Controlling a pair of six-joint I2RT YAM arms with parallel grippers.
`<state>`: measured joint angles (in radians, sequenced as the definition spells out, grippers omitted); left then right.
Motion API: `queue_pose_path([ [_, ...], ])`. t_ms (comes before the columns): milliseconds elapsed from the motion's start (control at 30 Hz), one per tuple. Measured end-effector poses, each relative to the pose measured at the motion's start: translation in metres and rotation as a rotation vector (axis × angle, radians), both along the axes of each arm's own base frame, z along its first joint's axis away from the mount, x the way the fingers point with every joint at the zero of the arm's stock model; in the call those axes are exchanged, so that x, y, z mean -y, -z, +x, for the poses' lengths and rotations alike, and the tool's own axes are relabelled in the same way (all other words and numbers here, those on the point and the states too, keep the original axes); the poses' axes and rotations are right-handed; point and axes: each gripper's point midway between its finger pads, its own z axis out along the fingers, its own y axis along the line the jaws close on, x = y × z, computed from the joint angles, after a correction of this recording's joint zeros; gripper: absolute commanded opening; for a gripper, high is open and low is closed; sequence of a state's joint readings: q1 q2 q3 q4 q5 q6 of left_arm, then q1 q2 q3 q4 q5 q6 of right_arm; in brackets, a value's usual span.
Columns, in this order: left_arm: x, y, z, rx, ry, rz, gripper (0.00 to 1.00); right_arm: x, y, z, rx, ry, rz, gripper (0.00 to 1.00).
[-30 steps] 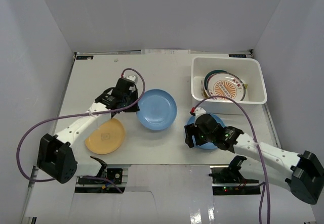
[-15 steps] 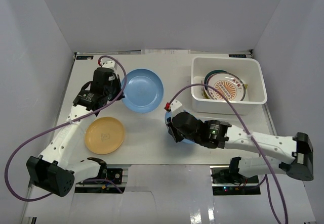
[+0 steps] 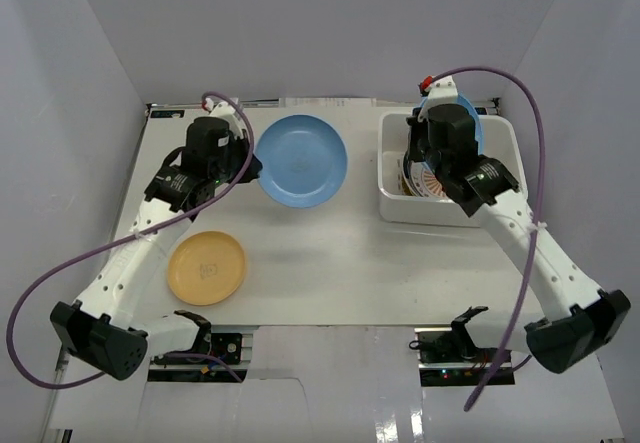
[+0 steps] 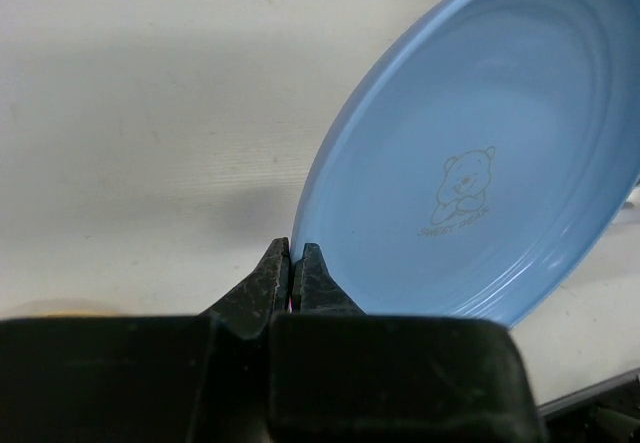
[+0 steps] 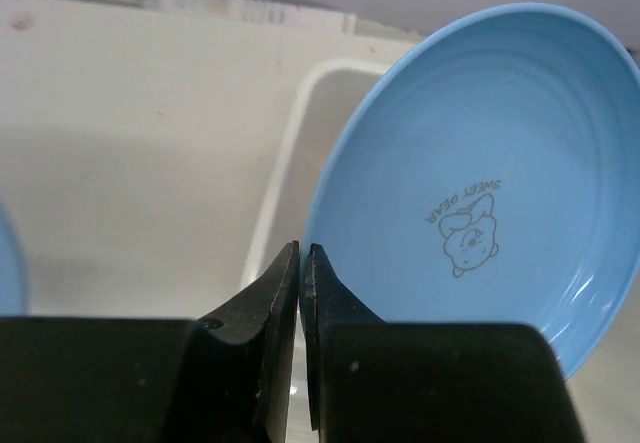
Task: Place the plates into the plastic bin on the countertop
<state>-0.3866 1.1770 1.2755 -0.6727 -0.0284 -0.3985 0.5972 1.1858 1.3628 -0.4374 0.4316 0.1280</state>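
Wrist views only: a bear print shows on each blue plate, and each claw's jaws are pinched nearly together on a rim. The left claw [image 4: 292,255] grips the first blue plate [image 4: 480,163], tilted above the bench [image 3: 330,263], left of the plastic bin [image 3: 440,208]. The right claw [image 5: 300,255] grips the second blue plate [image 5: 480,183]. The top view hides most of that plate behind the wrist.

Right arm stretched far, wrist over the bin. Left arm reaches forward, elbow bent.

Bin holds leaning plates [image 3: 412,175], partly covered. The yellow-orange plate [image 3: 207,268] lies flat on the bench, near-left.
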Motion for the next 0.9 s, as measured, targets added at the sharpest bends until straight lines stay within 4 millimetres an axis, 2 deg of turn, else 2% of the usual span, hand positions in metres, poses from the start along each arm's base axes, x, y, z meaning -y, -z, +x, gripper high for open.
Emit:
queue_pose_path([
  [100,0.036,-0.007,0.005,-0.004,0.080,-0.004,0.00,0.021,0.056,0.034,-0.120,0.034,-0.049,0.08],
  [200,0.078,-0.016,0.016,0.007,0.164,-0.019,0.00,0.040,0.113,0.043,-0.259,0.040,-0.060,0.09],
  [233,0.088,-0.018,0.019,0.008,0.181,-0.024,0.00,0.043,0.126,0.044,-0.290,0.038,-0.052,0.24],
  [300,0.103,-0.018,0.028,0.004,0.197,-0.031,0.00,0.045,0.144,0.042,-0.339,0.030,-0.031,0.46],
  [333,0.109,-0.016,0.033,-0.002,0.202,-0.034,0.00,0.045,0.147,0.043,-0.350,0.024,-0.015,0.64],
  [400,0.122,-0.012,0.043,-0.013,0.213,-0.045,0.00,0.046,0.144,0.046,-0.353,0.023,0.042,0.78],
  [433,0.126,-0.009,0.046,-0.019,0.214,-0.046,0.00,0.048,0.140,0.048,-0.346,0.026,0.077,0.86],
  [467,0.132,-0.006,0.051,-0.027,0.217,-0.049,0.00,0.056,0.135,0.051,-0.338,0.040,0.117,0.87],
  [500,0.139,-0.003,0.054,-0.039,0.222,-0.050,0.00,0.068,0.127,0.054,-0.326,0.066,0.163,0.87],
  [567,0.158,0.001,0.058,-0.049,0.243,-0.053,0.00,0.100,0.104,0.060,-0.280,0.148,0.241,0.79],
  [600,0.171,0.002,0.059,-0.054,0.260,-0.056,0.00,0.121,0.085,0.062,-0.234,0.204,0.280,0.59],
  [667,0.197,0.002,0.063,-0.050,0.291,-0.065,0.00,0.151,0.046,0.057,-0.129,0.278,0.331,0.29],
  [700,0.211,0.000,0.064,-0.045,0.310,-0.070,0.00,0.160,0.027,0.051,-0.076,0.302,0.353,0.18],
  [733,0.228,0.000,0.067,-0.043,0.328,-0.076,0.00,0.166,0.007,0.043,-0.020,0.316,0.373,0.08],
  [833,0.272,0.003,0.076,-0.031,0.370,-0.096,0.00,0.160,-0.047,0.011,0.130,0.278,0.431,0.08],
  [900,0.295,0.013,0.081,-0.035,0.392,-0.100,0.00,0.149,-0.064,-0.005,0.188,0.222,0.462,0.12],
])
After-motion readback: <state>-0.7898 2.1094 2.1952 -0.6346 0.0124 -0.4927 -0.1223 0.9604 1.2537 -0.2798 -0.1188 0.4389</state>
